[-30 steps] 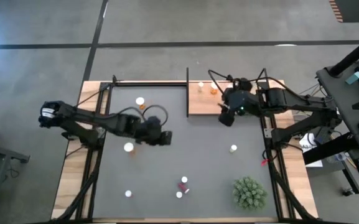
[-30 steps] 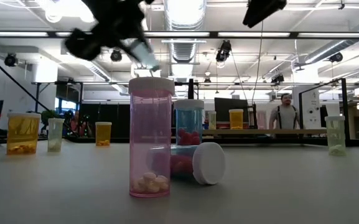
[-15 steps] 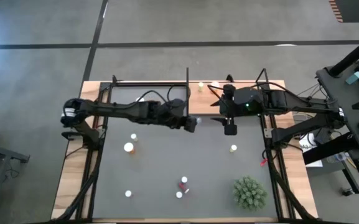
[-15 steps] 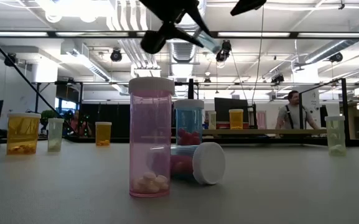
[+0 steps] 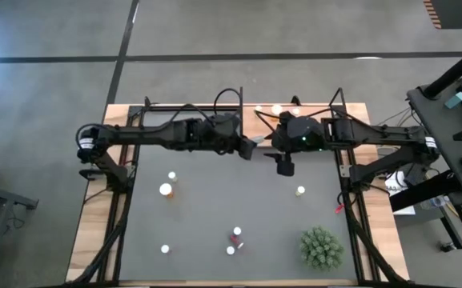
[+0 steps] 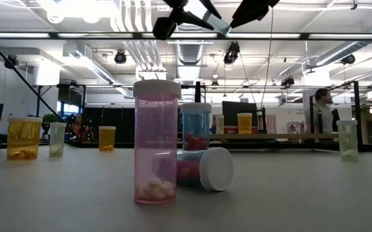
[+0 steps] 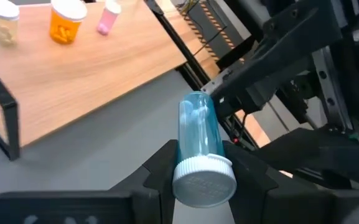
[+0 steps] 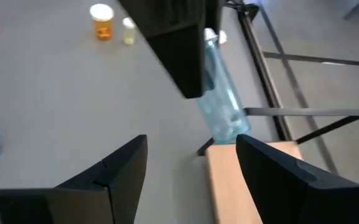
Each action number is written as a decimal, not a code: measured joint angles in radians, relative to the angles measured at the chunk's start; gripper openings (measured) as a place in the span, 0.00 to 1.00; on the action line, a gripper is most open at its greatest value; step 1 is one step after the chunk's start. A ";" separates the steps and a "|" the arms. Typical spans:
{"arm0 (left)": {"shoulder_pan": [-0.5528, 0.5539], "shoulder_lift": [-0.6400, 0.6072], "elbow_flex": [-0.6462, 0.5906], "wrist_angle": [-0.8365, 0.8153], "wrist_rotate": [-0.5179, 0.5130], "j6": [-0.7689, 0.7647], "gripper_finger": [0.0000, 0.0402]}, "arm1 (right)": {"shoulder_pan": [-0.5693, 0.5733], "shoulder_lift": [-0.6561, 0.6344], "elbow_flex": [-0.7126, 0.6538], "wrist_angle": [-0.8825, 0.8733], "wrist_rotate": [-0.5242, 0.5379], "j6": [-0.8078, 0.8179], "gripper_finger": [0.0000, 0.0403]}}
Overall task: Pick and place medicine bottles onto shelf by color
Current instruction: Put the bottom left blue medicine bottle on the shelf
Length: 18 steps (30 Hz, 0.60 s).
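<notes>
Since the earlier frame, the left gripper point(image 5: 247, 147) has been carried a little further toward the shelf point(image 5: 256, 132) corner, and the right gripper point(image 5: 282, 164) has been drawn in close beside it. A pale blue medicine bottle point(image 7: 198, 129) with a white cap is clamped between the left gripper's fingers point(image 7: 159, 167), tilted, in the air just off the shelf's near edge. The right gripper's fingers point(image 8: 122, 163) are spread apart and nothing is held between them. An orange bottle point(image 7: 65, 20), a pink bottle point(image 7: 107, 17) and a pale bottle point(image 7: 5, 21) are stood on the shelf. Other bottles are left scattered on the dark grey mat point(image 5: 214, 200).
</notes>
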 joint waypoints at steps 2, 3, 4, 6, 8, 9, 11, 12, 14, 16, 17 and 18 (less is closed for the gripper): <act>0.000 0.000 -0.003 0.006 0.016 -0.001 0.23 | 0.000 0.014 0.000 0.020 0.016 -0.006 0.59; -0.001 0.000 -0.003 0.019 0.023 0.001 0.23 | 0.000 0.019 0.000 0.041 0.016 -0.006 0.59; -0.002 0.000 -0.004 0.019 0.027 0.001 0.23 | 0.000 0.025 0.000 0.054 0.016 -0.006 0.59; -0.003 -0.001 -0.004 0.020 0.030 0.001 0.23 | 0.000 0.039 0.000 0.069 0.016 -0.008 0.59; -0.001 -0.001 -0.004 0.016 0.031 0.001 0.23 | 0.000 0.049 0.000 0.094 0.015 -0.009 0.59; -0.001 -0.001 -0.004 0.013 0.032 0.001 0.23 | 0.000 0.051 0.000 0.102 0.015 -0.010 0.59; -0.001 -0.001 -0.003 0.013 0.033 0.002 0.23 | 0.000 0.056 0.000 0.104 0.016 -0.010 0.59; -0.001 -0.001 -0.003 0.014 0.033 0.002 0.23 | 0.000 0.058 0.000 0.104 0.016 -0.011 0.59; -0.001 -0.001 -0.005 0.011 0.034 0.002 0.23 | -0.001 0.060 0.000 0.101 0.016 -0.010 0.59; -0.001 -0.001 -0.006 0.008 0.034 0.002 0.23 | 0.000 0.060 0.000 0.102 0.016 -0.009 0.58; -0.001 -0.001 -0.006 0.008 0.034 0.002 0.23 | 0.000 0.060 0.000 0.103 0.016 -0.009 0.58; -0.001 -0.001 -0.006 0.009 0.034 0.002 0.23 | 0.000 0.059 0.000 0.103 0.016 -0.009 0.57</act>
